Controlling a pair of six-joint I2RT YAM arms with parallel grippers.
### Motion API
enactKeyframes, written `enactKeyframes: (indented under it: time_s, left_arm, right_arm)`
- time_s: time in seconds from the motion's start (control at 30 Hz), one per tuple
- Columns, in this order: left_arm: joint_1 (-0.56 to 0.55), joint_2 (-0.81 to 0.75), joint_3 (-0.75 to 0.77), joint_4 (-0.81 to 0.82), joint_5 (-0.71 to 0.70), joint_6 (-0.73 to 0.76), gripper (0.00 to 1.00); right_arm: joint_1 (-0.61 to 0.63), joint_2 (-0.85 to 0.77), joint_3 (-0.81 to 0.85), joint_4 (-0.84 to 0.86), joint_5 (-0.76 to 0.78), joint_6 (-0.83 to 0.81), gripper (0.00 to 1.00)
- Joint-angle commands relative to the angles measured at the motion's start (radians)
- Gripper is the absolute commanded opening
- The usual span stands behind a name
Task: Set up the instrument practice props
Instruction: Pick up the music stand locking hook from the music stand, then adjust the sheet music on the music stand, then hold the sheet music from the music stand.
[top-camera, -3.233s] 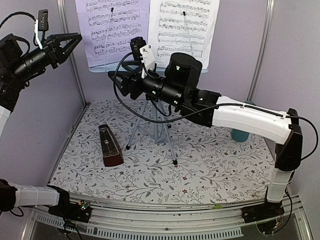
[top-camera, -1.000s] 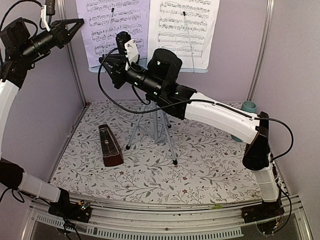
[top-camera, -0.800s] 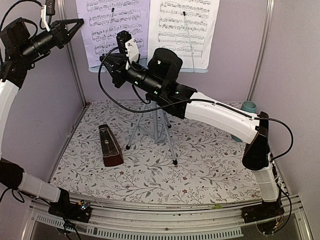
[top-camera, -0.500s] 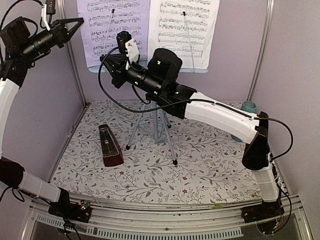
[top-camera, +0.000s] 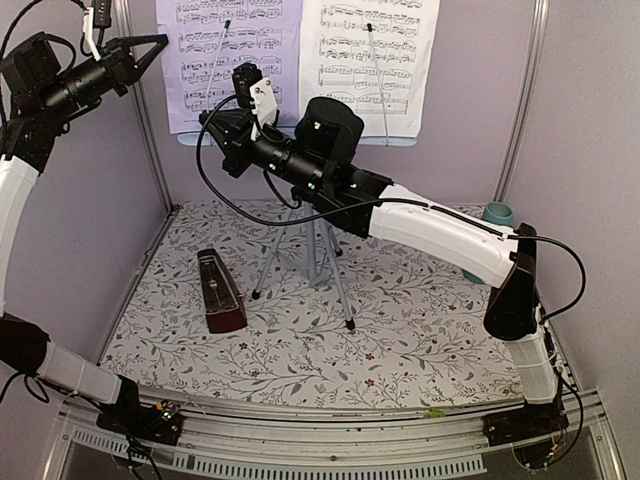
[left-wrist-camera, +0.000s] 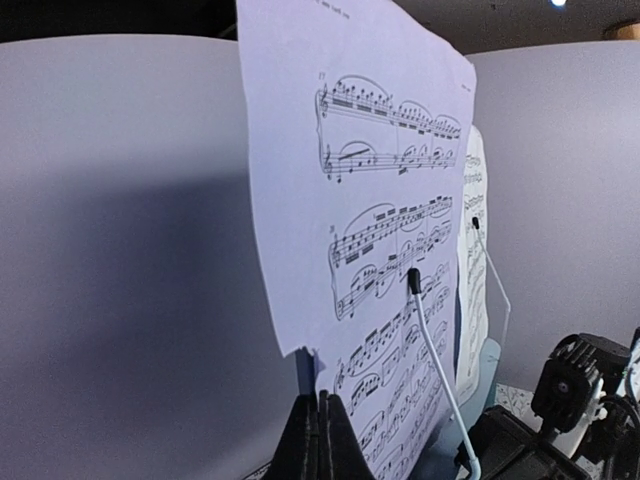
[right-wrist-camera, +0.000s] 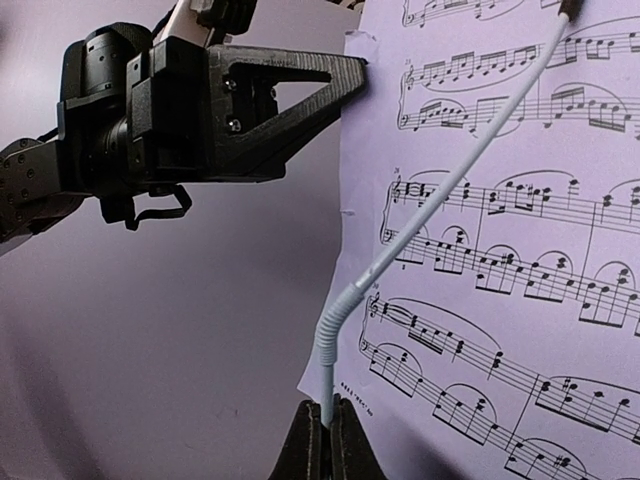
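Both rose, the right one also leftward: left end effector (top-camera: 162, 41) pinches lilac page (top-camera: 190, 50) edge, right end effector (right-wrist-camera: 325, 408) clamps ribbed white wire (right-wrist-camera: 450, 185).

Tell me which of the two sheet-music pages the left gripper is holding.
The lilac left page: the left gripper pinches its outer edge. No gripper touches the whiter right page.
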Motion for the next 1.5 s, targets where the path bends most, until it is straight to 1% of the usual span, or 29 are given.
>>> enactKeyframes:
  time_s: [0.0,0.63,1.0,1.47]
  left_arm:
    - [0.01,0.003,0.009,-0.02,0.003,0.016,0.0]
    - [0.012,0.001,0.007,-0.046,-0.014,0.056,0.0]
    - [0.013,0.013,0.054,-0.091,-0.022,0.1,0.0]
    - [0.012,0.01,0.041,-0.103,-0.012,0.111,0.0]
  right_arm:
    - [-0.001,0.025,0.032,0.006,-0.026,-0.012,0.01]
    - [0.009,0.028,0.033,-0.011,-0.048,-0.042,0.0]
    - [0.018,0.029,0.032,-0.013,-0.065,-0.057,0.0]
    - [0.025,0.029,0.032,-0.024,-0.086,-0.07,0.0]
